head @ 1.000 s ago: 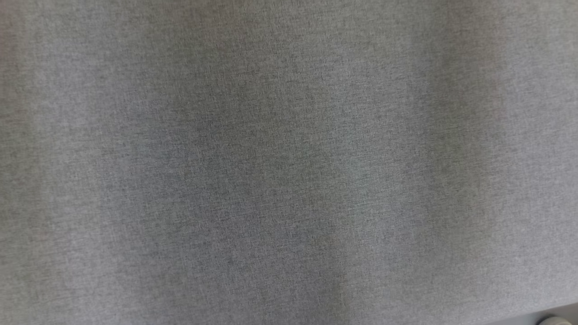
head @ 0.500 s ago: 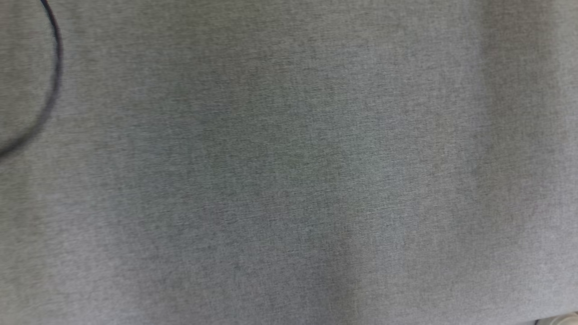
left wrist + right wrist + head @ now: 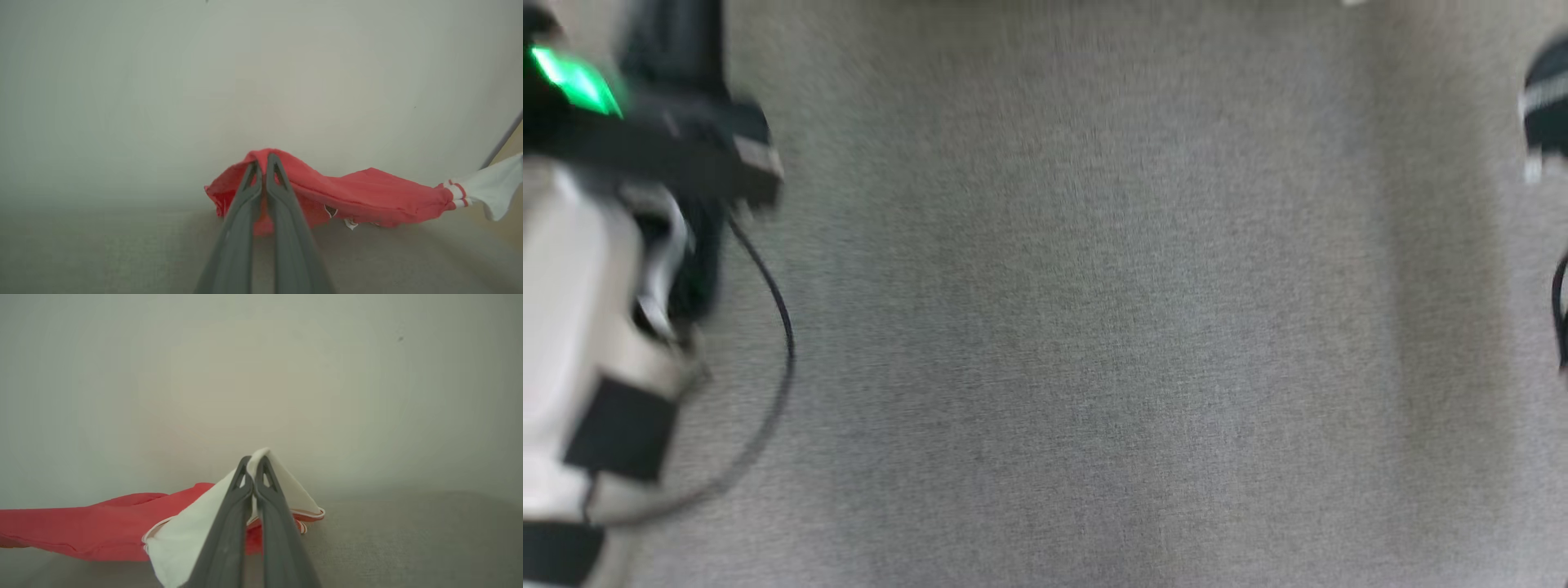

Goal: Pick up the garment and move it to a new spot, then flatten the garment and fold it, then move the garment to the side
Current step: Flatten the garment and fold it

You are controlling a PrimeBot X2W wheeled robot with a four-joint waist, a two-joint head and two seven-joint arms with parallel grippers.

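Status: red-and-white garment (image 3: pixel 367 194) pinched at two points, relocation step open.
Left gripper (image 3: pixel 263 160) has its fingers pressed together on a red bunch. Right gripper (image 3: pixel 253 462) is clamped on a white panel with red trim. Cloth spans between them, sagging, looks just off the grey fabric surface (image 3: pixel 1094 327), with a pale wall (image 3: pixel 163 81) behind. Head view is blurred, left forearm (image 3: pixel 572 327) at its edge. My read: pickup done, set-down at the new spot pending. Flatten, fold and move aside not started.
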